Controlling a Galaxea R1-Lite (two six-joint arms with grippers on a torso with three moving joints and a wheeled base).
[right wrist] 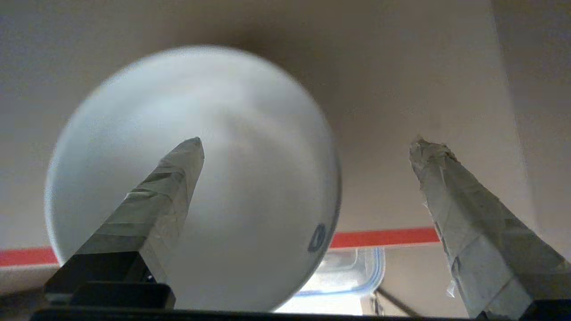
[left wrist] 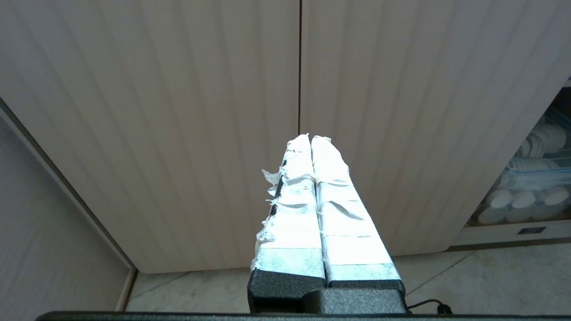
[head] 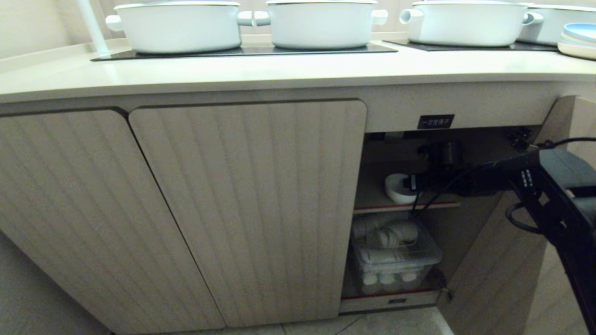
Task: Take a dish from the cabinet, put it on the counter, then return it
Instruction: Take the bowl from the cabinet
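The dish (head: 396, 188), a small white bowl, sits on the red-edged upper shelf (head: 372, 207) of the open cabinet (head: 247, 209). My right arm reaches in from the right, and my right gripper (head: 416, 183) is at the dish. In the right wrist view the right gripper (right wrist: 308, 142) is open and wide. One taped finger (right wrist: 174, 178) lies over the dish (right wrist: 250, 178), the other finger (right wrist: 446, 187) stands clear beyond its rim. Nothing is gripped. My left gripper (left wrist: 311, 138) is shut and empty, parked facing the closed fluted doors. The counter (head: 279, 70) runs above.
Large white lidded pots (head: 179, 25) stand on black cooktop panels (head: 242, 52). Pastel plates (head: 579, 39) are stacked at the counter's far right. A clear plastic box (head: 396, 258) of white round items fills the lower shelf. The opened door (head: 503, 260) hangs at right, under my arm.
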